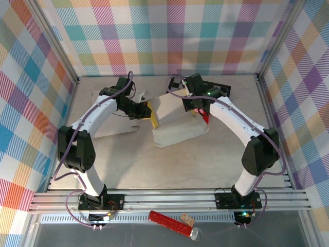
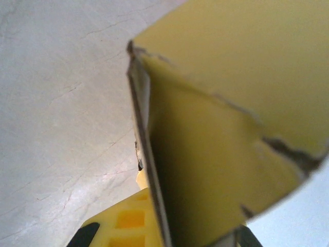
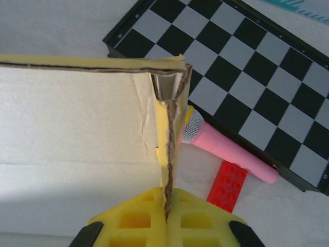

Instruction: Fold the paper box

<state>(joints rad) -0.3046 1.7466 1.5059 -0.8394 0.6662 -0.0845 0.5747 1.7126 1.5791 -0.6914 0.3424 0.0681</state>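
The paper box [image 1: 177,123] lies in the middle of the table, yellow outside and white inside, partly raised. My left gripper [image 1: 145,110] is at its left side, shut on a yellow flap [image 2: 216,154] whose grey edge runs down between the fingers [image 2: 126,224]. My right gripper [image 1: 199,106] is at the box's far right corner. There it is shut on the upright side wall [image 3: 169,149], whose layered edge is pinched between the yellow fingertips [image 3: 139,218]. The box's pale floor [image 3: 72,134] spreads left of that wall.
A black-and-white checkerboard [image 3: 247,77] lies right of the box, with a pink toy microphone [image 3: 231,149] and a red brick [image 3: 229,185] in front of it. A white sheet [image 1: 110,123] lies under the left arm. Plaid walls enclose the table.
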